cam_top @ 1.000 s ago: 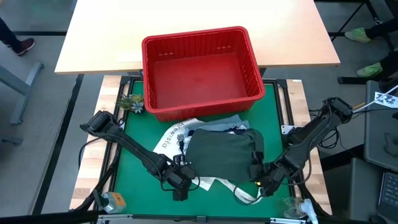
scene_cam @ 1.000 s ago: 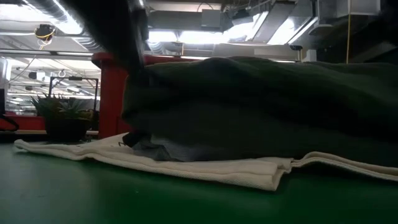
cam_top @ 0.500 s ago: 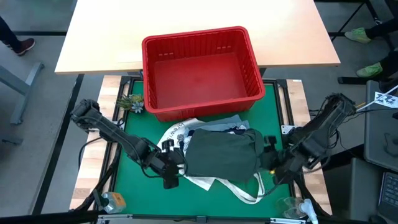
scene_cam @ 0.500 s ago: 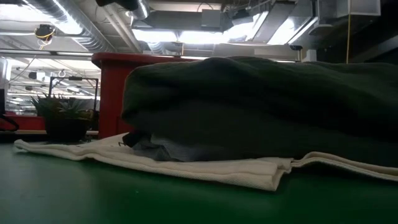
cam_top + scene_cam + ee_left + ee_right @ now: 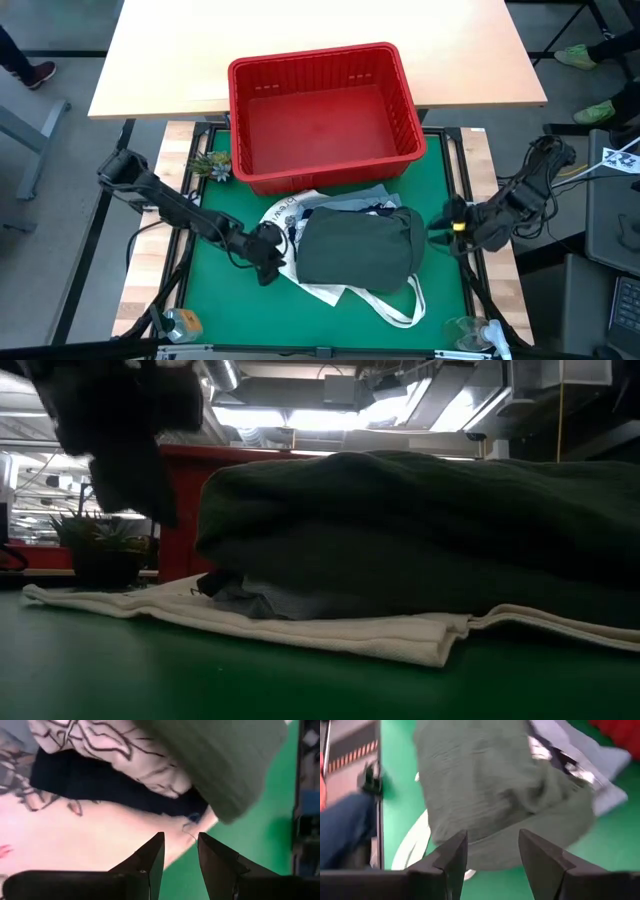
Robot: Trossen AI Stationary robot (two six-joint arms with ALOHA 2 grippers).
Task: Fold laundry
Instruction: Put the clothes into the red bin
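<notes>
The laundry lies in a pile on the green mat. A dark olive garment is on top, folded into a rough rectangle. Under it show a white garment with dark print, a navy one and a light blue one. The pile rests on a white tote bag, whose handle loop lies toward the near edge. My left gripper hovers open at the pile's left edge, over the tote. My right gripper hovers open off the pile's right edge, pointing at the olive garment.
A red slotted basket stands behind the pile at the mat's far edge, partly on a wooden table. A small potted plant sits at the far left corner. Green mat shows to the left and near side. A person's leg shows beyond the table.
Both grippers have left the pile's near edge. My left gripper has gone toward the far and left side along the pile's left edge. My right gripper has risen and gone toward the far right, off the pile. Both have rolled. The pile has kept its shape.
</notes>
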